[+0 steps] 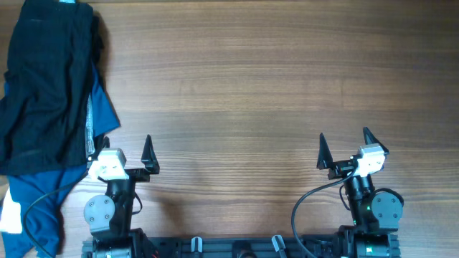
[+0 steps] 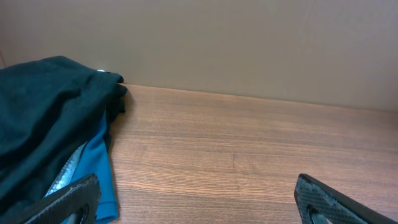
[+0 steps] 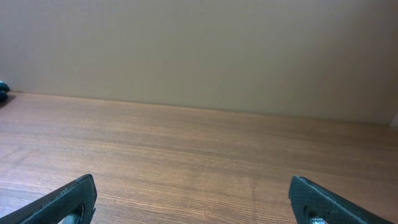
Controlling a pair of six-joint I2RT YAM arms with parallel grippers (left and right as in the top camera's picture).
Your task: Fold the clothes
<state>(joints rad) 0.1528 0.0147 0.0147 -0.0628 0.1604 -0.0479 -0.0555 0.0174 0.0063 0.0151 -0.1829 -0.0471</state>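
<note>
Wood counter (image 1: 244, 86), black shorts (image 1: 46, 79) heaped at its far-left corner, unfolded.
They sit atop a blue garment (image 1: 39, 204), likely just dumped; left fingers (image 1: 148, 147) and right fingers (image 1: 322, 150) are splayed, empty, at the counter's near edge.

A pair of plain black fabric shorts (image 1: 46, 79) lies in a loose, rumpled heap at the far left corner of the wooden table (image 1: 251, 86), stretching from the far edge toward the near side. The cloth is bunched and creased, not spread flat. It rests on a deep blue garment (image 1: 43, 204) that shows beneath its near and right edges.
</note>
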